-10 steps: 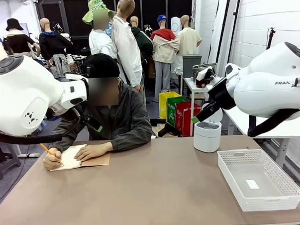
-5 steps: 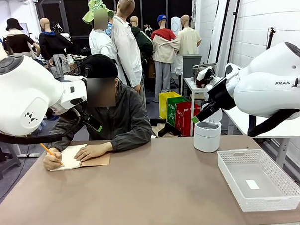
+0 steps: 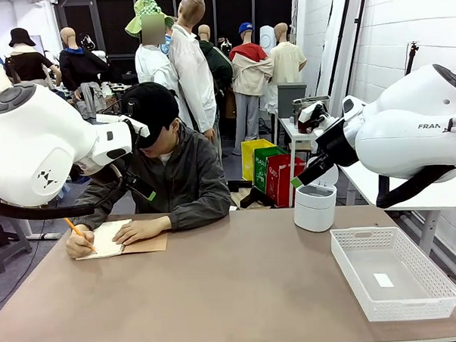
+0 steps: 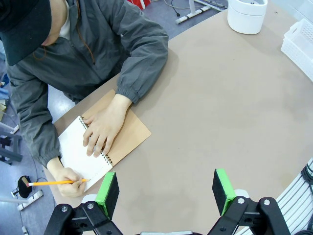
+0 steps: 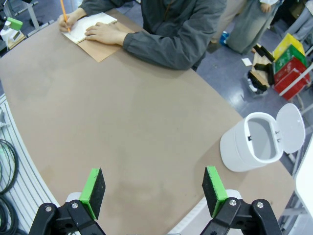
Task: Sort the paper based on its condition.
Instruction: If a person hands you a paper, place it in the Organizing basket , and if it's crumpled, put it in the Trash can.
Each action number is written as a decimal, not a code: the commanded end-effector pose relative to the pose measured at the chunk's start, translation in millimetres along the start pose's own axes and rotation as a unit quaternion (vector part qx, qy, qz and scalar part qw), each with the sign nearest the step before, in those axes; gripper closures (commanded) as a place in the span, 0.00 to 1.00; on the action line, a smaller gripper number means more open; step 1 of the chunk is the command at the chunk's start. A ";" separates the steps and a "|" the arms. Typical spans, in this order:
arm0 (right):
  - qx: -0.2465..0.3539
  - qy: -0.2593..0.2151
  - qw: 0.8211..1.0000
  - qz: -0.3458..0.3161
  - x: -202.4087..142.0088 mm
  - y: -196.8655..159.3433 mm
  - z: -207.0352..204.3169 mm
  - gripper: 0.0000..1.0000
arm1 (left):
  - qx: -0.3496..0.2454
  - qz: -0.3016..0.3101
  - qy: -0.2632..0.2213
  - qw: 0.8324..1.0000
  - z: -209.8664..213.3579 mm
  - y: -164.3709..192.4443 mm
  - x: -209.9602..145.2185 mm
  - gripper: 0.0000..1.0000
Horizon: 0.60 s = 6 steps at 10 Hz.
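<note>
**Three cameras on one brown-topped desk (image 3: 241,291): one fixed, two on the wrists.**

The front view sits well above the near edge, tilted down, and faces across to the person in a grey jacket (image 3: 175,177) at the far edge. The left wrist view hangs high over the left part and looks steeply down past the left gripper (image 4: 165,185). The right wrist view looks down from high on the right side, past the right gripper (image 5: 153,188), toward the far left corner. All three share the person, the spiral-bound notebook with a brown cardboard cover (image 3: 119,240) and the round white lidded bin (image 3: 315,207). The front and left wrist views also share the white plastic mesh basket (image 3: 348,275).
</note>
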State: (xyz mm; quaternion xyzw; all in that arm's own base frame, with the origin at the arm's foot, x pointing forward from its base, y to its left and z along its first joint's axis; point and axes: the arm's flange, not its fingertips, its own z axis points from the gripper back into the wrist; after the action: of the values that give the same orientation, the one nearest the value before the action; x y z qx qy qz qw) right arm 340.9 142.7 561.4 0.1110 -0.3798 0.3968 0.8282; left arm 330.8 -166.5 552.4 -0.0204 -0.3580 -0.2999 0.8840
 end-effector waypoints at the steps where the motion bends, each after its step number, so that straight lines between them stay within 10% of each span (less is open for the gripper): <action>1: 0.002 0.000 1.000 0.000 -0.1 0.5 -0.2 0.00 | 0.003 0.000 0.000 1.000 -0.3 0.0 -0.2 0.00; 6: 0.002 0.000 1.000 0.000 -0.1 0.5 -0.2 0.00 | 0.003 0.000 0.000 1.000 -0.3 0.0 -0.2 0.00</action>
State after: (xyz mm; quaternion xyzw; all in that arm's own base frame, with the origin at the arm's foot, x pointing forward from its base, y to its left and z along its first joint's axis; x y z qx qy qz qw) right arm 340.9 142.7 561.4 0.1110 -0.3798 0.3968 0.8282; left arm 330.8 -166.5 552.4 -0.0204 -0.3580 -0.2999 0.8840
